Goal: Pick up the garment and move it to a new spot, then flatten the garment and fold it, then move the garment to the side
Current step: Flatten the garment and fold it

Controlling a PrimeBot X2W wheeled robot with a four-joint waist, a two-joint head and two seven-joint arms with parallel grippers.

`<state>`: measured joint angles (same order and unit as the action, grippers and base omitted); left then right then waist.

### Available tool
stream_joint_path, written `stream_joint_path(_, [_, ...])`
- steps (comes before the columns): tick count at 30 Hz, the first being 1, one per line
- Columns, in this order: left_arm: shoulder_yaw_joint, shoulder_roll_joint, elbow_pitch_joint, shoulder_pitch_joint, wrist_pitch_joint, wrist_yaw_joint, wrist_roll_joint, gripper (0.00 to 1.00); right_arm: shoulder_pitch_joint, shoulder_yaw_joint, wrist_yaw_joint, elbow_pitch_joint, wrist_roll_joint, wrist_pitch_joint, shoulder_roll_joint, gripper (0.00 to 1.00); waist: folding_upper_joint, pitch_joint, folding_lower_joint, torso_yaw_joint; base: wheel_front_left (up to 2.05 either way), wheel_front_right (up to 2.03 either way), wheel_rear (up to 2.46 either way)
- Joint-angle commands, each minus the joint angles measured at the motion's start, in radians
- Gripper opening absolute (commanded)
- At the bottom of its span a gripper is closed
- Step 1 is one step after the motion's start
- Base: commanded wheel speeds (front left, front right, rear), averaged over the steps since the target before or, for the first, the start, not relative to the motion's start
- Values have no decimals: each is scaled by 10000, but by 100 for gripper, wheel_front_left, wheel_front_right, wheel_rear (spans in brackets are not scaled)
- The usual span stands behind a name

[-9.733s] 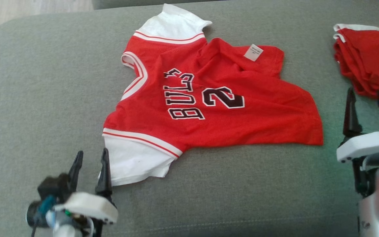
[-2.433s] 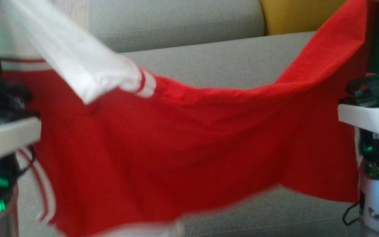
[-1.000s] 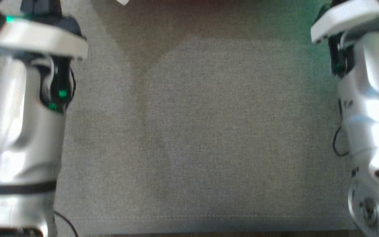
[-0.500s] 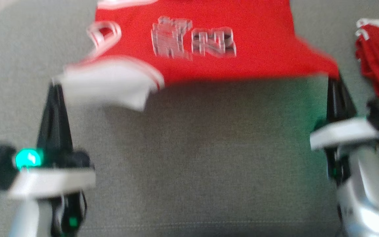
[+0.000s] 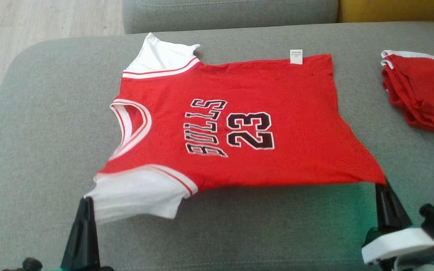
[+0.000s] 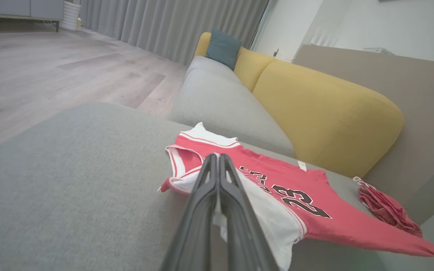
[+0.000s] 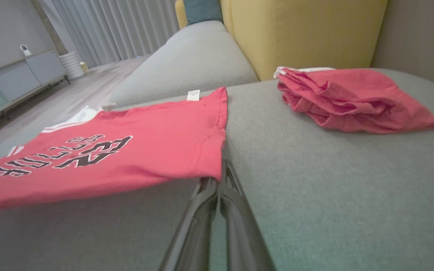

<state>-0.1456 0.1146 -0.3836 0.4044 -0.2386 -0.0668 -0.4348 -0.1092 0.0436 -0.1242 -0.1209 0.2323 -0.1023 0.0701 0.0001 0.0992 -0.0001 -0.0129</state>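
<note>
Since approx 10 s back, jersey point(image 5: 232, 124) has gone from rumpled, w/ hem flopped over and just a "2" showing, to spread out, w/ full "23" + "BULLS" readable. Both grippers stood apart from the cloth & gaping then; now each one pinches it.

Count: 1 jersey, 2 grippers, 1 red pile, 1 grey seat cushion point(image 5: 43, 124).

Jersey sits over the cushion's middle, print side up, neck toward the cushion's left end. Its far edge lies on the cushion. Its near edge is held up off it, w/ a shadow strip on the cushion below. It has 2 white sleeves: far sleeve point(image 5: 156, 56) flat on the cushion, near sleeve point(image 5: 138, 192) raised. 1 small white label point(image 5: 296, 56) sticks out at the far hem corner.

Left gripper point(image 5: 86, 201), over the cushion's near-left part, is clamped tight on the near sleeve's edge; left wrist view shows white cloth nipped between the 2 fingers. Right gripper point(image 5: 382, 188), over the cushion's near-right part, is clamped on the red near hem corner; right wrist view shows that corner meeting the fingertips.

Red pile point(image 5: 424, 94), folded w/ white trim, rests on the cushion's right end, well apart from the jersey. Yellow backrest point(image 5: 398, 9) stands behind the cushion's far-right side. Wood floor point(image 5: 32, 26) lies beyond the cushion's far-left corner.
</note>
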Motion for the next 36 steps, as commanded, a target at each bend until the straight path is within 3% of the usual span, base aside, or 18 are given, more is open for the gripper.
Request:
stream_joint_path(1, [318, -88, -115, -367, 1, -26, -144, 0, 250, -173, -65, 349, -104, 24, 43, 0, -1, 21, 1, -3, 0, 0, 0])
stream_joint_path(11, [316, -38, 1635, -912, -19, 230, -384, 0, 640, -450, -65, -909, -166, -28, -115, 0, -1, 221, 1, -63, 0, 0, 0])
stream_joint_path(21, [291, -145, 2119, -1748, -120, 476, -546, 0, 1124, -565, -65, -1774, -223, -112, -144, 0, -1, 527, 1, -97, 0, 0, 0])
stream_joint_path(27, [256, -103, 2763, -3436, -117, 644, -499, 0, 1819, -656, -65, -1728, 108, -246, -163, 0, -1, 915, 1, -134, 0, 0, 0])
stream_joint_path(36, [322, -69, 5619, -6306, -65, 855, -535, 0, 3702, -566, -65, -2723, -168, -227, -190, 0, -1, 1775, 1, -436, 0, 0, 0])
